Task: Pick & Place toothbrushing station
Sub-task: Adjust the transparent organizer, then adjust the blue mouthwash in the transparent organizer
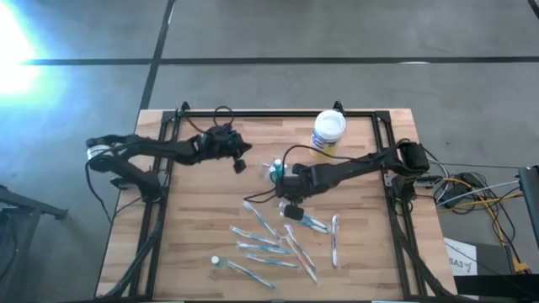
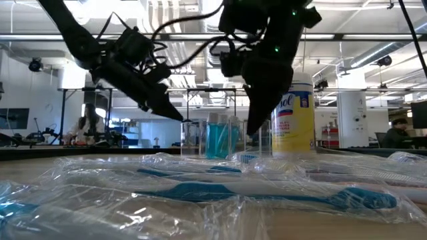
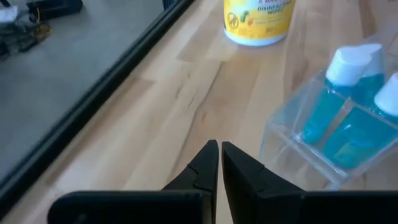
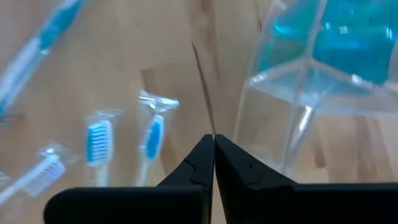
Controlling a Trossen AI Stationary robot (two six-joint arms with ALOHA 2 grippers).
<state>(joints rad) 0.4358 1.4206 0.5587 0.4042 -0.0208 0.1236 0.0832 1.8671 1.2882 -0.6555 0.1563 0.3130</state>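
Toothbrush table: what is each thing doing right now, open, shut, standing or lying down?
Left pincer: shut, holding nothing, beside the clear holder.
Right pincer: shut, empty, by the holder.
Clear holder: upright on the table, blue bottles inside.
Wipes canister: upright, lid on.
Wrapped toothbrushes: lying flat, scattered.

Strong glare is washing out the floor well off beyond the left gripper, while the table is sitting in even, soft light. At table height, ceiling lights are backlighting both arms into silhouettes, and the wrapped toothbrushes nearest the lens are blurring. Just beyond the right gripper, the clear holder is showing out of focus.
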